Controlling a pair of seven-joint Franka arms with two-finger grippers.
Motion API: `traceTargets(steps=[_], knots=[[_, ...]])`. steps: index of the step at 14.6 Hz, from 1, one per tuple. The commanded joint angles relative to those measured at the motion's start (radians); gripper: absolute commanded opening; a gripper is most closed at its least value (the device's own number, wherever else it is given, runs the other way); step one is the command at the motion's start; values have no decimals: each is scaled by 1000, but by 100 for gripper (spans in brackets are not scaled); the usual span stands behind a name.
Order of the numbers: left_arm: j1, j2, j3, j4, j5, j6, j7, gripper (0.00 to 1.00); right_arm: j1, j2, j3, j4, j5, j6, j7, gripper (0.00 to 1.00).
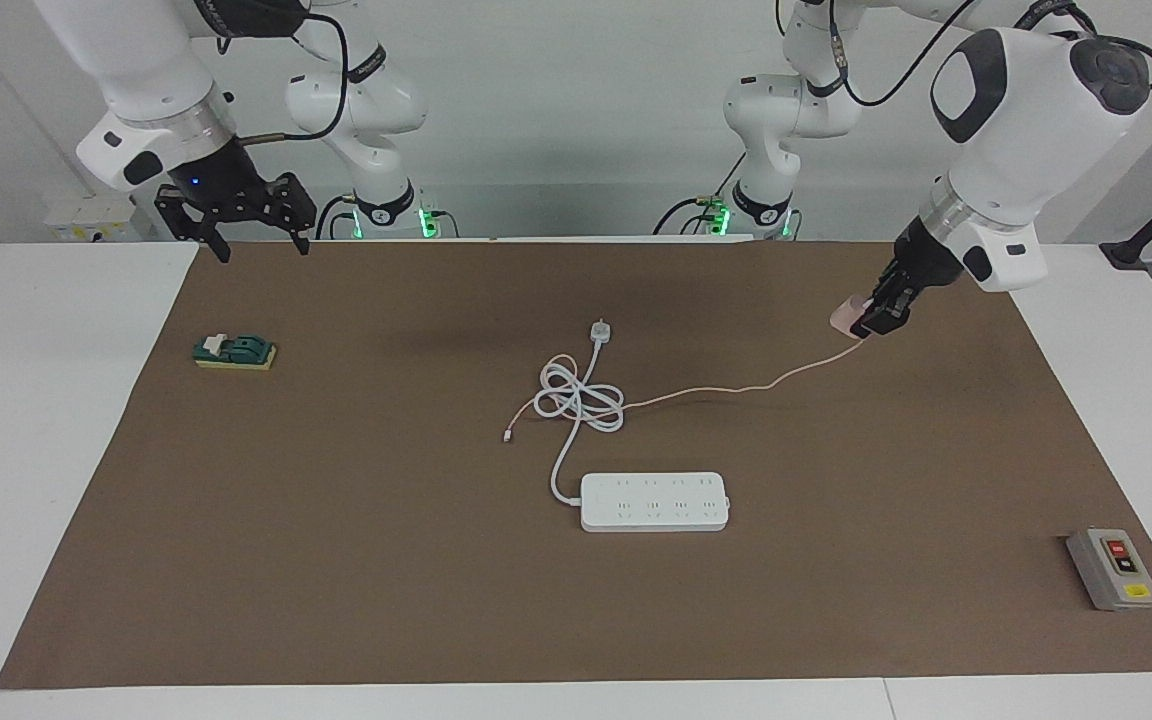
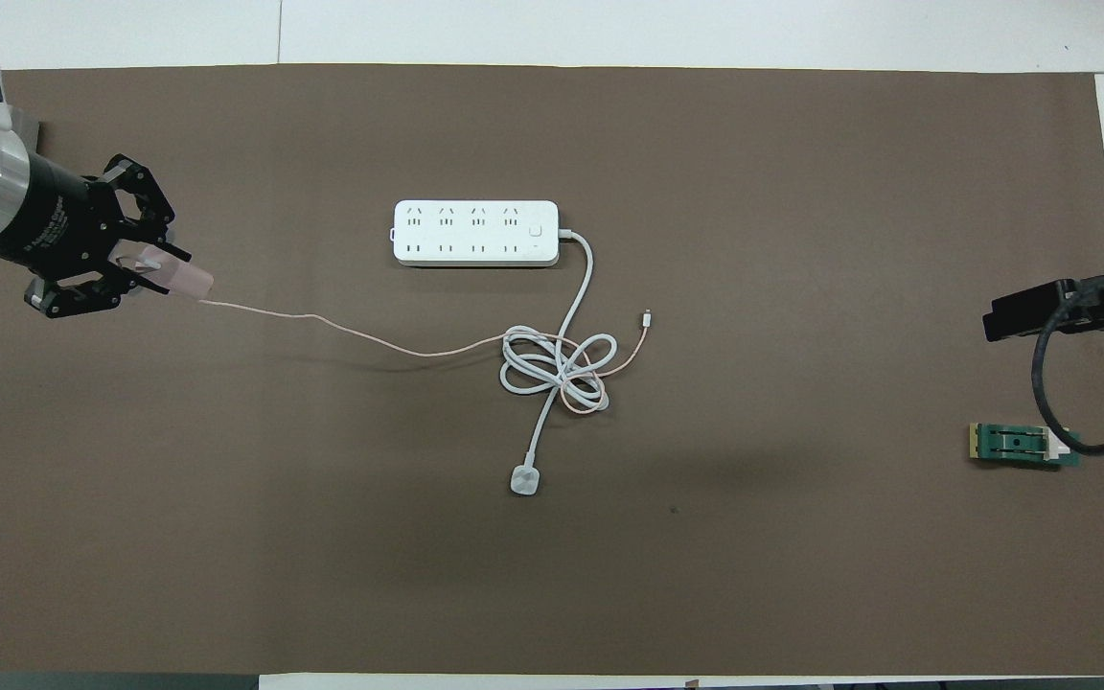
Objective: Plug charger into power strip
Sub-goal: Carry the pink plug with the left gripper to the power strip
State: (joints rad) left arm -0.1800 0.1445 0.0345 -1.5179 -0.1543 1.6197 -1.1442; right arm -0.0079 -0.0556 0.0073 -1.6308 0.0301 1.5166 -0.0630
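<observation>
The right gripper (image 1: pixel 254 243) hangs with fingers spread wide and empty high over the mat's right side; the overhead view shows only its dark edge. The left gripper (image 1: pixel 867 323), fingers clamped on the charger (image 2: pixel 186 279), is up over the mat. The pink cable (image 2: pixel 370 340) trails to the cord tangle (image 2: pixel 557 369). Farther out lies the power strip (image 1: pixel 654 501).

Both arms are glossy white with rounded joints capped in dark grey. Black cables loop along the upper links. Each wrist ends in a silver metal ring, then a black pincer of open linkwork. Green lights glow at both bases.
</observation>
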Motion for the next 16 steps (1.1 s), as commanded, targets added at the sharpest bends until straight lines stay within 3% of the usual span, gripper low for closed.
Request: traceTargets(steps=[1,5,9,16], knots=[[-45,55,10,18,38,63,-208,0,-18,-7,13,-18,-38,19,15,100],[-119,134,7,33,117,127,-523,0,-20,-9,13,-18,-38,13,19,100],[-159,227,8,87,144,176,-719,0,-20,-10,13,-14,-39,-10,19,100],[-248,360,10,134,145,246,-750,0,-24,-9,13,-15,-52,-4,22,100]])
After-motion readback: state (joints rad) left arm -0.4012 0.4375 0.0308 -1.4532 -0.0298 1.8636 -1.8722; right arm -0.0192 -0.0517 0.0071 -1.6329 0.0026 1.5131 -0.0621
